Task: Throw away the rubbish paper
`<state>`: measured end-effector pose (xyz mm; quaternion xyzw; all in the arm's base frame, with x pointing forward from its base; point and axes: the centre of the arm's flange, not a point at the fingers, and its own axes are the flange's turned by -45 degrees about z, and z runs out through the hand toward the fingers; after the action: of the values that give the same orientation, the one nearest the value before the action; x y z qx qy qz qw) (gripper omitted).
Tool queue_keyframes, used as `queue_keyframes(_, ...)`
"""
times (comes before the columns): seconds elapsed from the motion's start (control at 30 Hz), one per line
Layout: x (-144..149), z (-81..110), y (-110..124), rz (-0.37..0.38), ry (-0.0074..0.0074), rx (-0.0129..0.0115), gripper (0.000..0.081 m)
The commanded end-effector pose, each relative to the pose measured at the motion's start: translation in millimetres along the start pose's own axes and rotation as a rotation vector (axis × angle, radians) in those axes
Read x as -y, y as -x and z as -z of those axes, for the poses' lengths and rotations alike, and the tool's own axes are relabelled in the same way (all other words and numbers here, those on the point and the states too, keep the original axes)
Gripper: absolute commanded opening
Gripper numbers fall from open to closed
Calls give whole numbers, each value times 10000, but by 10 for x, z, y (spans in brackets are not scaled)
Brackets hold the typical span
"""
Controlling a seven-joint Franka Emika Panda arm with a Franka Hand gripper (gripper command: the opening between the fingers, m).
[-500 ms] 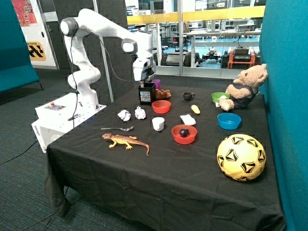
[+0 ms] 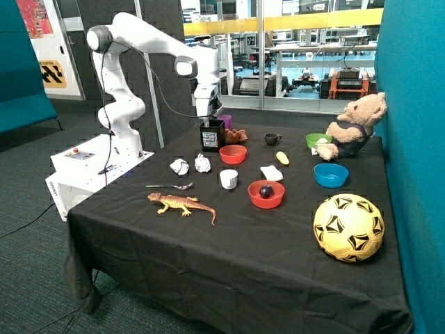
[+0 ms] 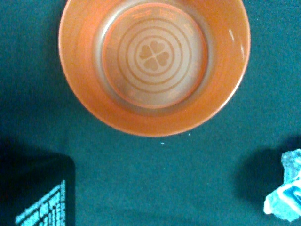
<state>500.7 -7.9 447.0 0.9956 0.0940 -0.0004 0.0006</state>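
From my station I see the white Franka arm [image 2: 149, 49] reaching in from the left edge of the black-clothed table [image 2: 229, 257], with its gripper [image 2: 206, 115] hanging just above the black square bin with a printed label [image 2: 212, 136]. I cannot tell whether the fingers are apart or together; neither view shows them.

The rubbish paper is not thrown away: two crumpled white paper balls lie on the cloth, one [image 2: 179, 166] nearer the table's arm-side edge and the other [image 2: 202, 163] just beside it, between the first ball and the empty red-orange plastic bowl [image 2: 233, 154]. Both sit a little in front of the black bin, apart from it.

The wrist view looks down into that empty bowl [image 3: 154, 61], which has a clover mark and rings on its floor. A corner of the black bin [image 3: 35, 193] shows, and a scrap of crumpled white paper [image 3: 286, 193] lies at the frame's margin, apart from the bowl.

Closer to the near edge I see a smooth white cup [image 2: 228, 179], a metal fork [image 2: 170, 186] and an orange toy lizard [image 2: 182, 204]. A second red bowl holding a dark round fruit [image 2: 266, 194] stands mid-table.
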Motion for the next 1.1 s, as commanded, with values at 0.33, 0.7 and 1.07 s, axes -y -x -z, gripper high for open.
queue_keyframes(0.33, -535, -207, 220, -400, -11, -8, 728)
queue_keyframes(0.7, -768, -532, 381, -1186, -12, -8, 734)
queue_keyframes(1.07, -844, -845, 390, -1412, -12, -8, 743)
